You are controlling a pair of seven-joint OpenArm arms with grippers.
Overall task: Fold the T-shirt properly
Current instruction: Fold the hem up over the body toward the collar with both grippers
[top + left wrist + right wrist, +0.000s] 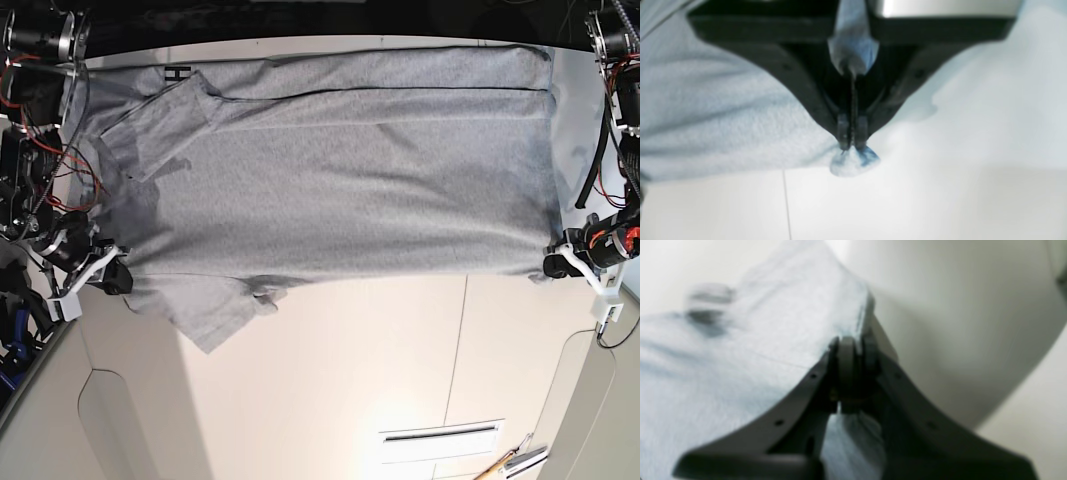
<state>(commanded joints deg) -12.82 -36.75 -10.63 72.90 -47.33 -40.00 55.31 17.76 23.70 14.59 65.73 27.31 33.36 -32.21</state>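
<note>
Heather-grey cotton fills most of the base view: the T-shirt (340, 170) lies spread across the white worktop (330, 380) with its near edge held up, its long axis running side to side. Nearest the camera, a short sleeve (205, 310) sticks out from the near edge and hangs down over the bare worktop. Beyond it the body of the shirt stretches smooth, with a long crease running parallel to the far edge.

At the far corner by the other sleeve, a scrap of black block lettering (177, 74) shows on the folded-under side; one character looks like an H, and the rest is hidden.

The left tool (851, 146) sits at the near corner of the shirt on the base view's right. In the left wrist view its jaws are pressed together on a pinch of grey fabric, a small tuft poking out past the tips. The right tool (853, 350) sits at the opposite near corner, and in its blurred wrist view the jaws are likewise clamped on the shirt's edge, with cloth bunched behind them.

No containers are visible.
</note>
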